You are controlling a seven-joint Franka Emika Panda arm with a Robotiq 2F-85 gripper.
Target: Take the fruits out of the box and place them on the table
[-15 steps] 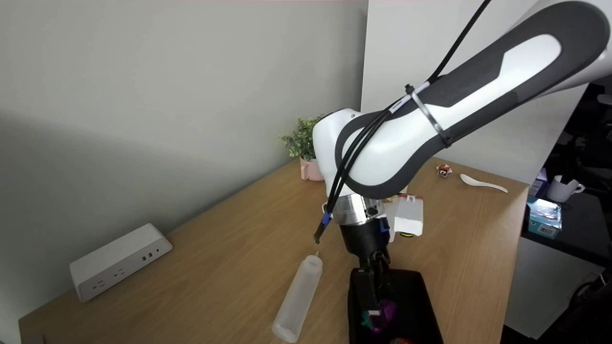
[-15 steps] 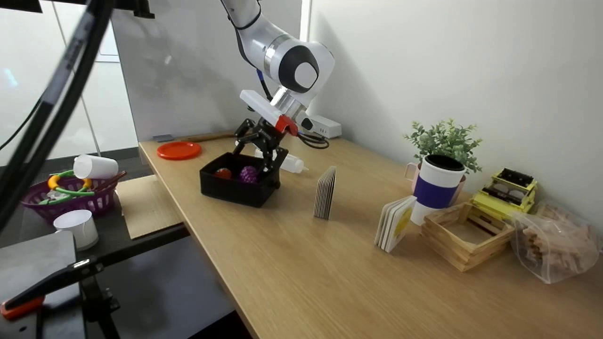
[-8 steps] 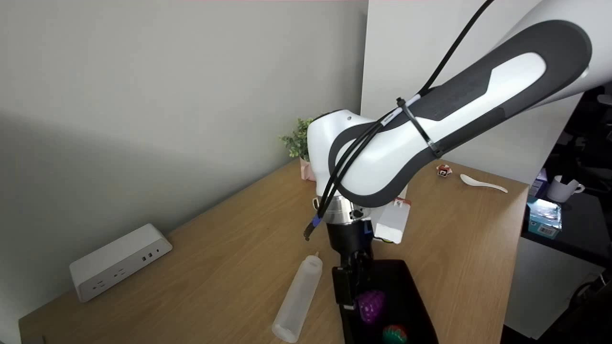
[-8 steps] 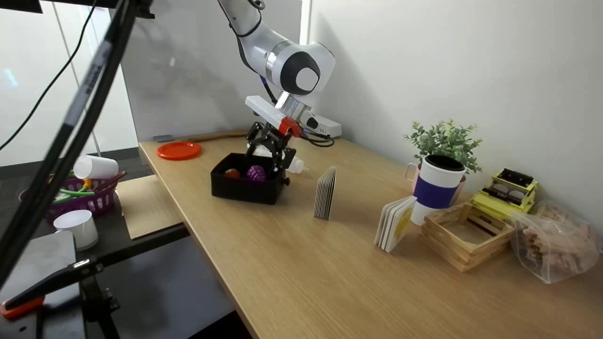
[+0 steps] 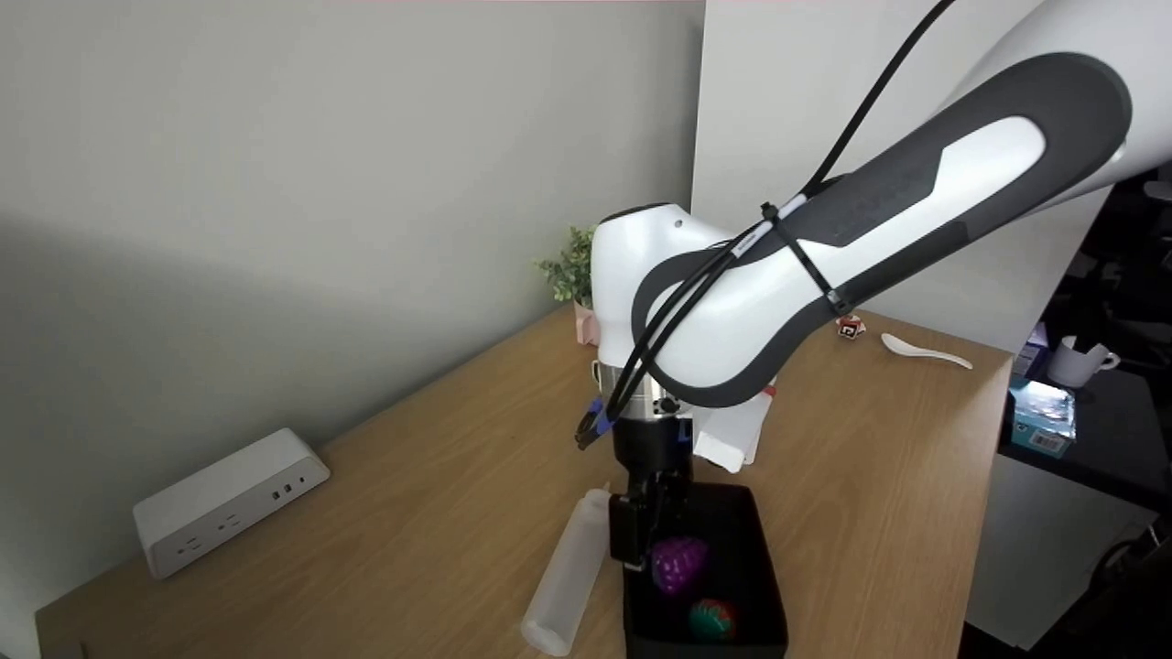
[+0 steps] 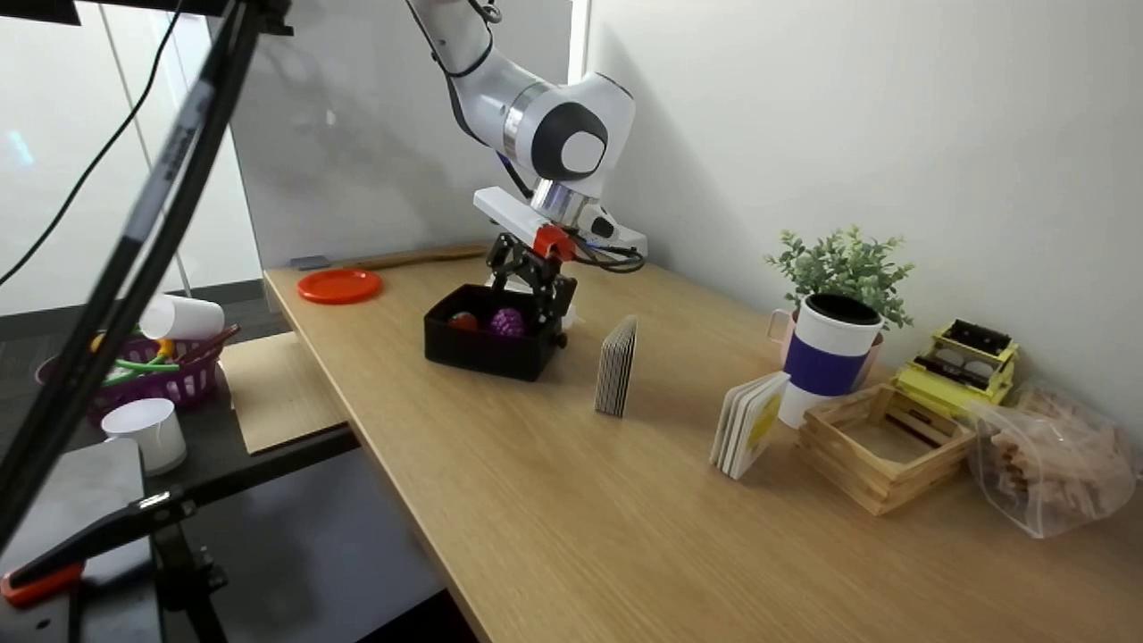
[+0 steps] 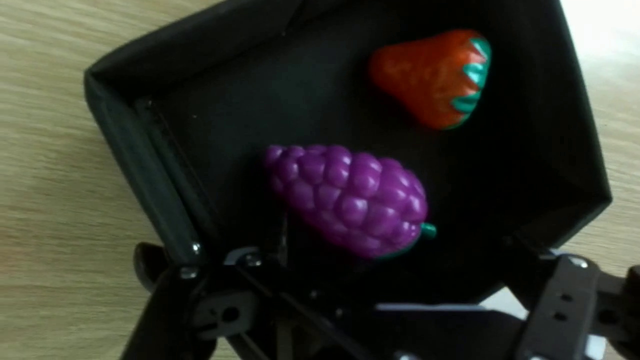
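Observation:
The black box (image 6: 487, 359) rests on the wood-grain table (image 6: 625, 527). Inside it lie two toy fruits: a bumpy purple grape bunch (image 7: 350, 200) with a green stem, and a red strawberry (image 7: 425, 80) with a green leafy end. Both also show in both exterior views. My gripper (image 6: 525, 302) reaches down over one side of the box, its fingers spread wide. In the wrist view the grape bunch lies just ahead of the jaws, nearer the left finger, and nothing is gripped. The fingertips are dark against the box, so whether they touch its wall I cannot tell.
A translucent squeeze bottle (image 5: 569, 572) lies close beside the box. Upright card stacks (image 6: 618, 366) stand on the table, one near the box. A red plate (image 6: 339, 286), a wooden crate (image 6: 884, 455), a tumbler (image 6: 826, 357) and a white socket unit (image 5: 229, 499) are farther off.
The box has slid across the table together with my gripper, towards the bottle and the wall side. The fruits moved along inside it, and the strawberry now shows clearly. The jaws stayed open.

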